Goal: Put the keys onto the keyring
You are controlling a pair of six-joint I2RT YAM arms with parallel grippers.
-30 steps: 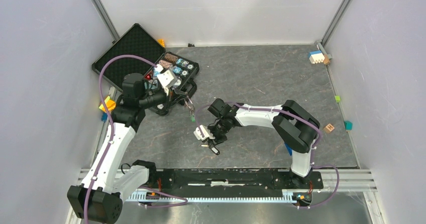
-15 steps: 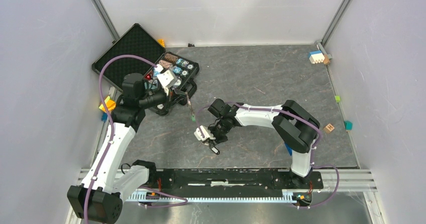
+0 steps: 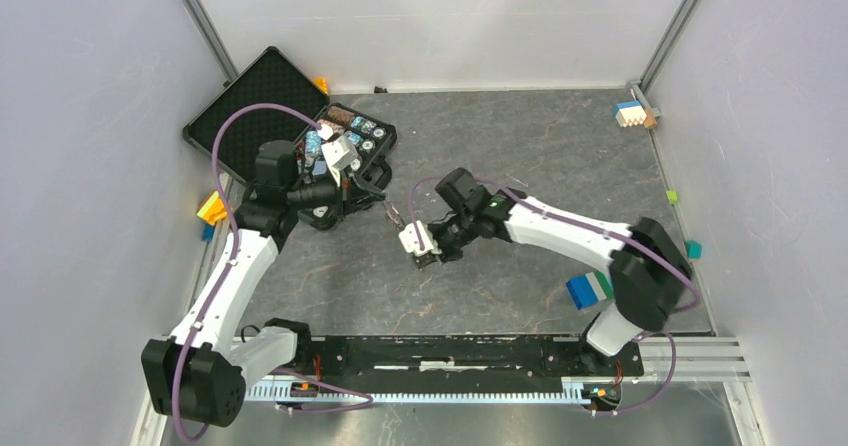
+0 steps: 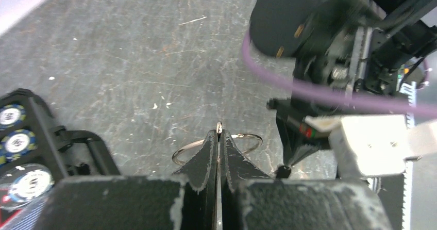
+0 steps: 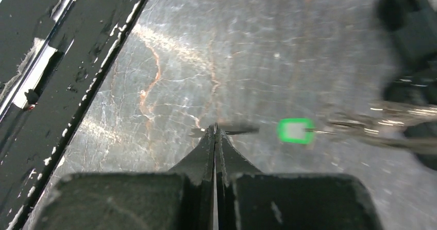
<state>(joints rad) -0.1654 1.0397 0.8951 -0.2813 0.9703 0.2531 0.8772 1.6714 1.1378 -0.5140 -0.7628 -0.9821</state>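
My left gripper (image 4: 218,135) is shut on the keyring (image 4: 247,136), a thin silver wire ring held edge-on above the table. In the top view it (image 3: 384,204) hovers just off the black case. A green-headed key (image 5: 295,130) hangs from the ring, with blurred metal keys (image 5: 384,124) beside it. My right gripper (image 5: 215,130) is shut on the black-headed key (image 5: 238,130), which lies crosswise between the tips. In the top view this gripper (image 3: 424,251) is lifted just right of the ring and below it. Its dark fingers (image 4: 295,152) show beside the ring.
An open black case (image 3: 262,96) with poker chips (image 3: 355,131) lies at the back left, right behind my left gripper. Small blocks sit around the edges: white-blue (image 3: 630,114), blue-green (image 3: 588,289), teal (image 3: 693,249), orange-yellow (image 3: 212,208). The base rail (image 3: 450,351) runs along the front.
My right gripper shut on the black-headed key on the table, then lifted it up and back toward the keyring. The left gripper shifted slightly right with the ring.
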